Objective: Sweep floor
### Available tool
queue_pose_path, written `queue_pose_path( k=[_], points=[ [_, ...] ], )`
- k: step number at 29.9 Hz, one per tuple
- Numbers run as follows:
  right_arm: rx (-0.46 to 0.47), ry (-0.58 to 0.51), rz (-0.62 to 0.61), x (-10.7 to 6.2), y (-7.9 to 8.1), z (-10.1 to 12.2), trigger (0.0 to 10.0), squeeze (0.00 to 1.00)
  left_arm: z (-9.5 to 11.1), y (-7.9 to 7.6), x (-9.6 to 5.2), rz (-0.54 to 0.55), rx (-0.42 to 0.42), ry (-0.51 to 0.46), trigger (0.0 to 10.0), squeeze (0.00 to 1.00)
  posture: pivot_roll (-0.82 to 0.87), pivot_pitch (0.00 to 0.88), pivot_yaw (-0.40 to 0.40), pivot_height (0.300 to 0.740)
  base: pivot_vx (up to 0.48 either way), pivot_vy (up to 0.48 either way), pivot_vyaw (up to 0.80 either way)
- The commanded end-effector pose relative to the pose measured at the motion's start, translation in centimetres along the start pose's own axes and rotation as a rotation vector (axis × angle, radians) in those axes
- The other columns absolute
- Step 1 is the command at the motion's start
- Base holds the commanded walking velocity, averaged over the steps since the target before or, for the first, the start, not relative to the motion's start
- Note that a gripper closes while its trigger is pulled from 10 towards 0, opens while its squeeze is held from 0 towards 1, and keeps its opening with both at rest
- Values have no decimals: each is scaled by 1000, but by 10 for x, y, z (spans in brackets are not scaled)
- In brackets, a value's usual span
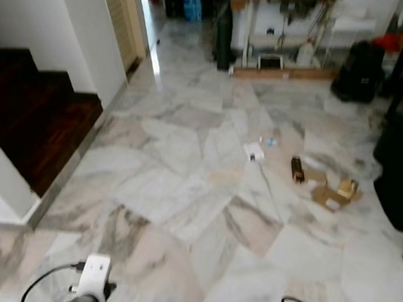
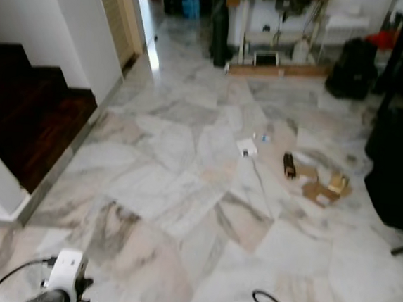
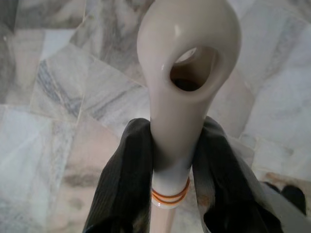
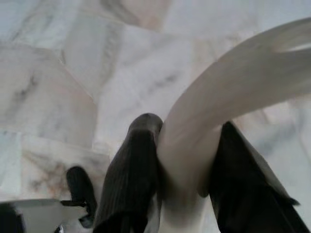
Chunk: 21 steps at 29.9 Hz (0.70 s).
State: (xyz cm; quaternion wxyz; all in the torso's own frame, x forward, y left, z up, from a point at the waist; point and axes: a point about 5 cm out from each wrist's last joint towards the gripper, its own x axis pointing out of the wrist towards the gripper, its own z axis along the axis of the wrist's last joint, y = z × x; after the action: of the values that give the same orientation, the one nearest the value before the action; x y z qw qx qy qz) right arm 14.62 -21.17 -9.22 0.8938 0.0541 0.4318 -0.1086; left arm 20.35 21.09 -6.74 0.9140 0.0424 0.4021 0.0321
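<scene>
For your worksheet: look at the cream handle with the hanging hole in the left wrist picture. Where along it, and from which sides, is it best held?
Grip the cream handle on its narrow neck just below the hanging hole, above the orange rings. Close from the two opposite sides, as the left gripper does: the neck is slim and round, and the wider head above probably prevents slipping.

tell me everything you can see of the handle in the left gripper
The cream handle looks like smooth glossy plastic, widening to a rounded end with an oval hanging hole. Two orange rings circle it where it narrows to a thinner shaft. The left gripper is shut on it, one black finger on each side, above the marble floor.
</scene>
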Motion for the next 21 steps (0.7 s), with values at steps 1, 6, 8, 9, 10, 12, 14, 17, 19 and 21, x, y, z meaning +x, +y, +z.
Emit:
queue_pose_path(
  k=[1, 6, 8, 9, 10, 12, 14, 17, 19, 21],
  points=[
    [-45, -30, 20, 2, 2, 9, 10000, 0, -4, -1, -1, 4, -27, 15, 10000, 0, -122, 0, 35, 740, 480, 0, 0],
    [-88, -42, 24, 4, -1, 16, 10000, 0, -10, -5, -2, 7, -46, 28, 10000, 0, -126, 0, 11, 740, 480, 0, 0],
    [-80, -52, 16, 4, -4, 20, 10000, 0, -12, -8, -2, 3, -55, 32, 10000, 0, -129, 0, 3, 740, 480, 0, 0],
    [-80, -52, 16, 4, -4, 20, 10000, 0, -12, -8, -2, 3, -55, 32, 10000, 0, -129, 0, 3, 740, 480, 0, 0],
    [-84, -52, 17, 4, -5, 20, 10000, 0, -12, -9, -2, 2, -57, 32, 10000, 0, -130, 0, 1, 740, 480, 0, 0],
    [-86, -52, 18, 4, -5, 20, 10000, 0, -12, -10, -2, 0, -60, 33, 10000, 0, -130, 0, -1, 740, 480, 0, 0],
    [-94, -47, 19, 4, -5, 19, 10000, 0, -12, -11, -2, 0, -63, 31, 10000, 0, -125, 0, -3, 740, 480, 0, 0],
    [-93, -38, 18, 3, -5, 16, 10000, 0, -12, -11, -2, 1, -65, 32, 10000, 0, -122, 0, 1, 740, 480, 0, 0],
    [-92, -31, 17, 3, -5, 14, 10000, 0, -12, -10, -2, 1, -63, 33, 10000, 0, -124, 0, 5, 740, 480, 0, 0],
    [-83, -31, 17, 3, -4, 13, 10000, 0, -13, -9, -2, 0, -58, 35, 10000, 0, -125, 0, 9, 740, 480, 0, 0]
  ],
)
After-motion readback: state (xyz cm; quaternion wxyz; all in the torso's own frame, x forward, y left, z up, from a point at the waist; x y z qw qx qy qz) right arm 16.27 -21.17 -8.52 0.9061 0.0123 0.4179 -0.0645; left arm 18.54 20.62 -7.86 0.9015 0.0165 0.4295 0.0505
